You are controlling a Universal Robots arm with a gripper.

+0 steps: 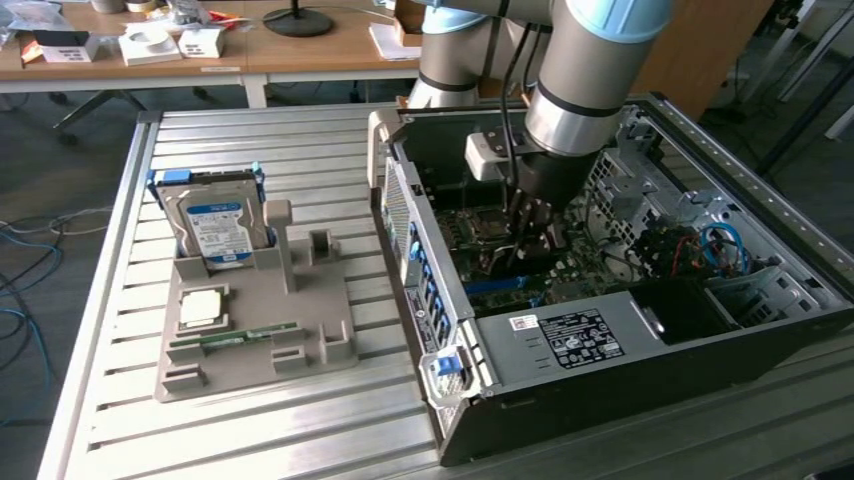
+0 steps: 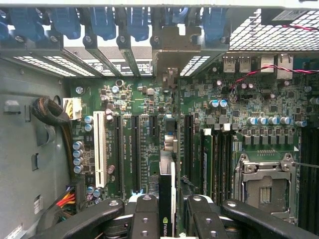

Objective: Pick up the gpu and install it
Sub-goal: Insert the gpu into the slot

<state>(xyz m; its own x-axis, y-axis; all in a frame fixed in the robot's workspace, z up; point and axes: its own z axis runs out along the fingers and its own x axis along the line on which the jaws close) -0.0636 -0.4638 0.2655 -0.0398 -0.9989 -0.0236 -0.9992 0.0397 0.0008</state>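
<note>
Black fingers of my gripper lie closest to the wrist camera, one on each side of the gpu and clamped on it. The gpu is seen edge-on as a thin dark card with a small green logo on the edge facing the lens. It hangs over the green motherboard and runs parallel to the expansion slots. A long dark slot with a blue glint inside it lies to one side of the card, and another dark slot lies to the other. I cannot tell whether the card's lower edge touches the board. A white slot sits farther out, beside a sleeved cable bundle. The bare metal processor socket lies on the opposite side. Blue retaining clips line the rear wall of the case beyond the board. In the exterior view my gripper reaches down into the open computer case, which lies on its side on a slatted metal table. On the exterior view's left, well apart from the case, a grey parts tray carries an upright hard drive, a flat silver processor and a green memory stick.
</note>
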